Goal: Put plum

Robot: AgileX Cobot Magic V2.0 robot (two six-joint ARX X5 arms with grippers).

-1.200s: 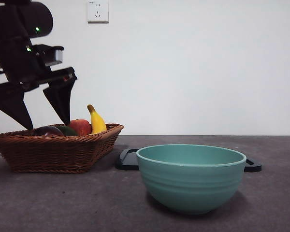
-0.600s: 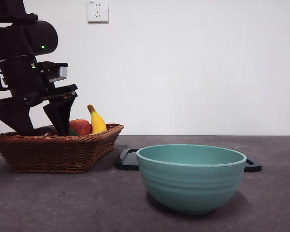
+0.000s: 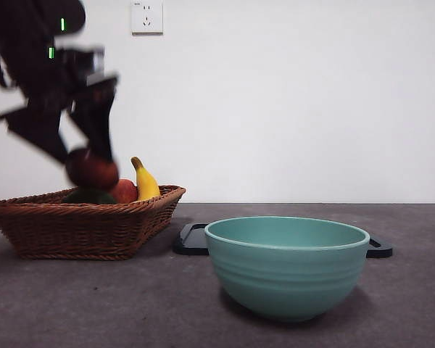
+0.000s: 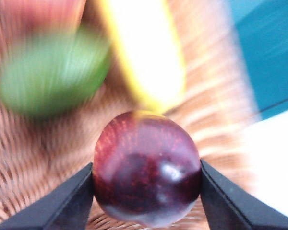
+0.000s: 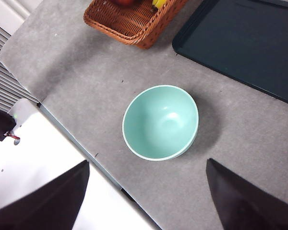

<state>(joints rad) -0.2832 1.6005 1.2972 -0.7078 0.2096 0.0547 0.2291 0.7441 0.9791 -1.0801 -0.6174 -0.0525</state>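
Looking level across the table, the left gripper (image 3: pixel 87 156) is hanging over the wicker basket (image 3: pixel 80 225) at the left side, blurred, with the plum (image 3: pixel 91 170) pinched between its two black jaws, clear above the basket's rim. One banana (image 3: pixel 144 181), one red apple (image 3: pixel 123 191) and one dark green fruit (image 3: pixel 87 196) are sitting in the basket. One teal bowl (image 3: pixel 286 264) is standing in the foreground with bare tabletop all around it, and a dark tray (image 3: pixel 196 239) is lying flat behind it, to the right of the basket. A white wall socket (image 3: pixel 146 16) is showing tiny print too small to read.

From the left wrist, the jaws are pressing on both sides of the plum (image 4: pixel 147 167), closed only as far as its width. Beneath it, the basket weave (image 4: pixel 33 153), the banana (image 4: pixel 141 52), the green fruit (image 4: pixel 50 74) and a bit of the apple (image 4: pixel 38 14) are all smeared by blur.

From the right wrist, the right gripper (image 5: pixel 146 191) is holding high above the table, jaws spread wide with nothing between them. The bowl (image 5: pixel 160 122) is sitting near the table's edge, well apart from the basket (image 5: pixel 129 21) and just short of the tray (image 5: pixel 240 48).
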